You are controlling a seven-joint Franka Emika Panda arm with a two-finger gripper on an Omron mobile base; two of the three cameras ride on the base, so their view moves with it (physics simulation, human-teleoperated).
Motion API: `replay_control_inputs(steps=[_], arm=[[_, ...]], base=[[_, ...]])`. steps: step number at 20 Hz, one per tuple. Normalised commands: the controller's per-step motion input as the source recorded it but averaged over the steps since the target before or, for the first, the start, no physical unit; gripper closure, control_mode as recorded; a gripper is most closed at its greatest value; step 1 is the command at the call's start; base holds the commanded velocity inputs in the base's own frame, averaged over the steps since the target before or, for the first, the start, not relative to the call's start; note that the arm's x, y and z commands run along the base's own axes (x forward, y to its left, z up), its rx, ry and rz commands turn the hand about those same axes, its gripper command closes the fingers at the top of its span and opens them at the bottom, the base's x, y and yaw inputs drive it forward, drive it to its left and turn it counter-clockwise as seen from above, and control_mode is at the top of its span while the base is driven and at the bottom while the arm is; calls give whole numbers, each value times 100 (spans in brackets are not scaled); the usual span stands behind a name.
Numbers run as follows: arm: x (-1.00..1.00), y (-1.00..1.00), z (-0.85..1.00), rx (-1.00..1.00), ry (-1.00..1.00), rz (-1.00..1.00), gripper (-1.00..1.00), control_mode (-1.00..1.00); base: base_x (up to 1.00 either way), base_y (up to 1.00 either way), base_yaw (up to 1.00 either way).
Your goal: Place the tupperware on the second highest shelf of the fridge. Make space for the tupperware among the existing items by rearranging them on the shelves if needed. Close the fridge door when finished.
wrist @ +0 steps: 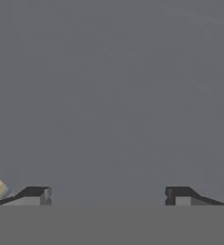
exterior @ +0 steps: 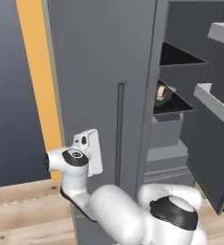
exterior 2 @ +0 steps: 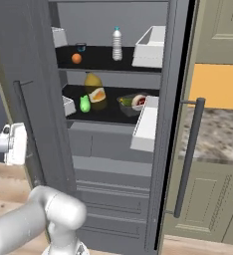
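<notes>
Left base view: the white arm bends low, its hand (exterior: pixel 87 150) up against the outer face of the partly open left fridge door (exterior: pixel 102 72), left of its bar handle (exterior: pixel 119 134). Right base view: the open fridge (exterior 2: pixel 113 124) shows the tupperware (exterior 2: pixel 133 103) already on the second highest shelf (exterior 2: pixel 108 113), beside a green vegetable (exterior 2: pixel 84 104); a bottle (exterior 2: pixel 117 44) and orange piece (exterior 2: pixel 76 58) sit above. Hand view: the gripper (wrist: pixel 106 196) faces flat grey panel, fingertips (wrist: pixel 37 195) spread wide, grasping nothing.

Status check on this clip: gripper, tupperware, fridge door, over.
Gripper open, empty, facing the grey fridge door. Tupperware on the lower visible shelf, beside the groceries. Both doors open; door bin overlaps the tub in view.
</notes>
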Motion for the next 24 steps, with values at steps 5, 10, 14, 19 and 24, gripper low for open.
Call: replay_control_inputs(steps=[5, 10, 14, 19, 24], arm=[[62, -16, 0, 0, 9, 25, -100, -100], [61, -49, 0, 8, 1, 44, -100, -100], [76, -67, 0, 13, 0, 51, -100, -100], [-13, -8, 16, 3, -1, 43, -100, -100], [-95, 17, 93, 7, -12, 14, -100, -100]], base=[[0, 0, 0], [0, 0, 0], [0, 0, 0], [0, 0, 0], [0, 0, 0]])
